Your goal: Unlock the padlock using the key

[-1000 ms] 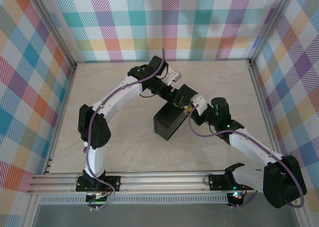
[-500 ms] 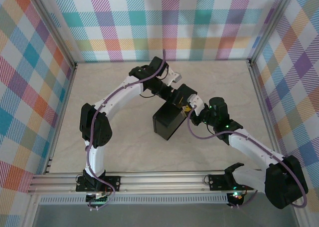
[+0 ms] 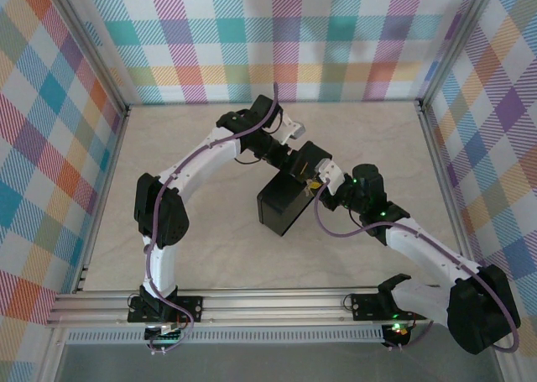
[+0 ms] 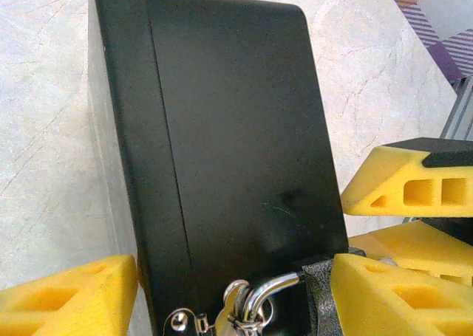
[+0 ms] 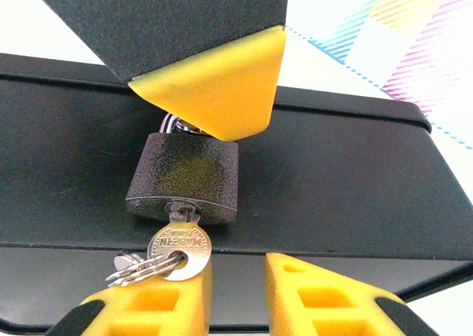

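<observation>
Mostly hidden is the shackle of the padlock [image 5: 183,177]. In the right wrist view one yellow finger of the left gripper [image 4: 235,269] lies across its top, so I cannot tell whether it has sprung. The key [image 5: 179,246] is pushed into the underside of the padlock with its blade buried, and only its round head and a ring with a second small key show. From above, padlock and key are too small to make out among the fingers at the long front side of the box [image 3: 284,207].

Both arms reach in to that side of the box, the left arcing over from behind it, the right coming from the near right. The left gripper's jaws stand wide, straddling the box. One finger touches the padlock, but whether they clamp I cannot tell. The right gripper [image 5: 238,266] sits just below the key, its jaws slightly parted with nothing between them.

The box is closed, with the padlock hanging on its front.
</observation>
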